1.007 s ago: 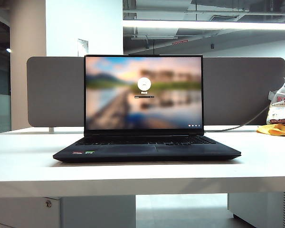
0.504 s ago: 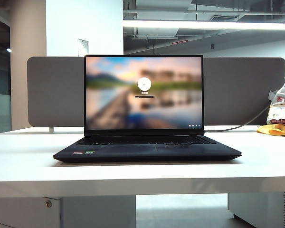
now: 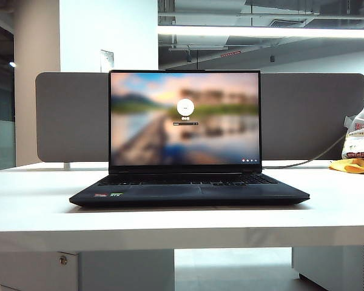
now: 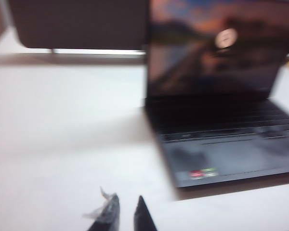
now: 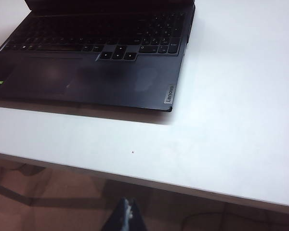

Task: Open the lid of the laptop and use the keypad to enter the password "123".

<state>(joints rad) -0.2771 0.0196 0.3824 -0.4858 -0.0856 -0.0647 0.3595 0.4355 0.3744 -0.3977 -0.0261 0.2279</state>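
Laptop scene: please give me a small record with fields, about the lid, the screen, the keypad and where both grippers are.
lid: open, upright
screen: lit, blurred landscape with a login circle
laptop: on the white table, in front of the grey partition board
keypad: nothing touching it
left gripper: over bare table beside the laptop's sticker corner, fingertips slightly apart, holding nothing
right gripper: off the table's front edge, near the laptop's logo corner, fingertips together
exterior view: no arm visible
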